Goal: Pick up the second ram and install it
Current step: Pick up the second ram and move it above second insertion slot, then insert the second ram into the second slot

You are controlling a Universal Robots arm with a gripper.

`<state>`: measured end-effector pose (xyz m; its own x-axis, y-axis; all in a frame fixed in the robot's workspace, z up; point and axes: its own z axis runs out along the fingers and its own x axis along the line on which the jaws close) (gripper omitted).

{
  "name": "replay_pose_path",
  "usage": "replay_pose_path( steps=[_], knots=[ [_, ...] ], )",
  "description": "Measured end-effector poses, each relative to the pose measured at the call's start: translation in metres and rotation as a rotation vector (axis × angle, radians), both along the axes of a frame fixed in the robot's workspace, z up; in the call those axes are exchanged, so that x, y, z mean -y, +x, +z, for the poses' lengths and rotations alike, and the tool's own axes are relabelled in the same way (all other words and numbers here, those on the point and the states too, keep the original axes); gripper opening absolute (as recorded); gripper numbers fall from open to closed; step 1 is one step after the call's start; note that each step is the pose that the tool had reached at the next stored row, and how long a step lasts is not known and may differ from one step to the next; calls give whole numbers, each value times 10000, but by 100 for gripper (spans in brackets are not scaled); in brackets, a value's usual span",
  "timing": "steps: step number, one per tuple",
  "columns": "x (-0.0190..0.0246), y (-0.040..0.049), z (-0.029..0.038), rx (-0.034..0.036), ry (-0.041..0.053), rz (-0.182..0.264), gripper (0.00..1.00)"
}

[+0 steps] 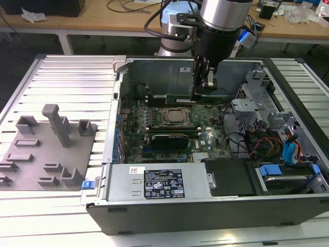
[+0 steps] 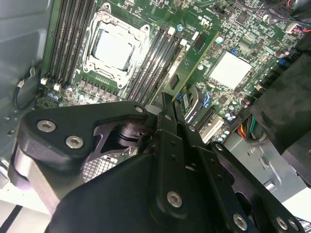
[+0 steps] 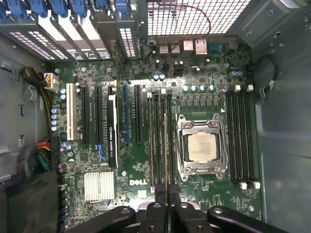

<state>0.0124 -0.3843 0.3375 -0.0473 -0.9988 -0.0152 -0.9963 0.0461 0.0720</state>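
The second ram (image 1: pixel 180 96) is a thin green stick that my gripper (image 1: pixel 199 94) is shut on, held level above the motherboard inside the open computer case. In both wrist views it shows edge-on as a narrow green line (image 3: pixel 165 145) (image 2: pixel 194 65) running out from between the closed black fingers (image 3: pixel 160 194). It hangs over the group of long black memory slots (image 3: pixel 156 141) beside the processor socket (image 3: pixel 201 148), parallel to them. I cannot tell whether it touches a slot.
The grey fixture plate (image 1: pixel 51 154) with plastic blocks lies on the exterior view's left. A second slot group (image 3: pixel 240 141) flanks the socket's other side. An expansion card (image 3: pixel 112 126), the power supply (image 1: pixel 159 182) and drive cables (image 1: pixel 267 144) crowd the case.
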Motion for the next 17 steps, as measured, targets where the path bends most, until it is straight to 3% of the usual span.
replay_pose_path(
  steps=[9, 17],
  knots=[
    [0, -4, -29, 0, 1, 1, 13],
    [0, -5, -210, -1, 0, 0, 13]
  ],
)
